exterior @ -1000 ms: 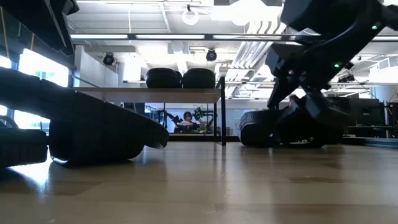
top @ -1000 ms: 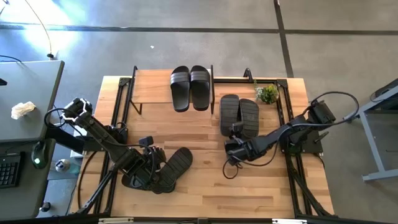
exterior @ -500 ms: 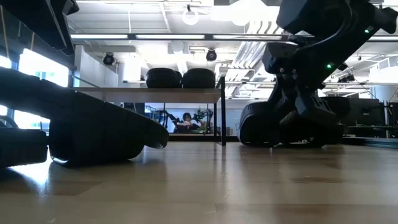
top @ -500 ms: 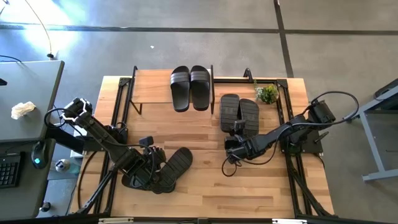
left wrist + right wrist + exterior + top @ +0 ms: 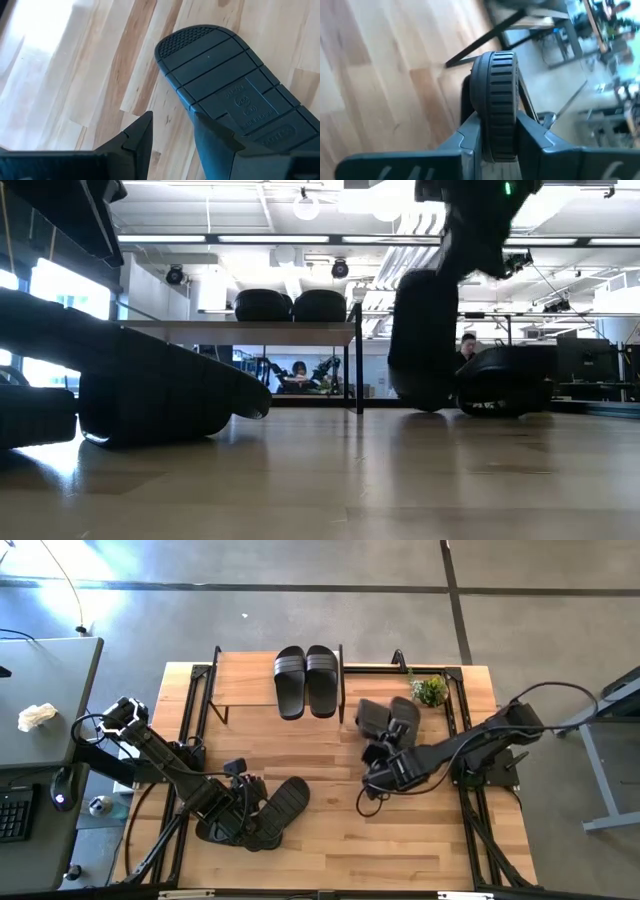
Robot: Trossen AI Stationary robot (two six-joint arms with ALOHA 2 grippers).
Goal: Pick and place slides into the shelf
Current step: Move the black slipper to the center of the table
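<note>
Gripping one black slide by its edge, the right hand holds it clear of the surface, just at four o'clock from the shelf. The right wrist view shows the two fingers pressed against either side of the ridged sole, and the low view shows the slide hanging upright with its lower end off the wood. Its partner, a second slide, lies flat on the surface just at three o'clock from the lifted one, near a small green plant.

On the shelf's wooden top, at its three-o'clock end, a pair of slides sits side by side.

Toward seven o'clock on the surface, the left hand is held above another slide that lies sole-up. Its fingers stand apart, one of them above the sole's edge, with bare wood showing between them; they do not pinch the slide.
</note>
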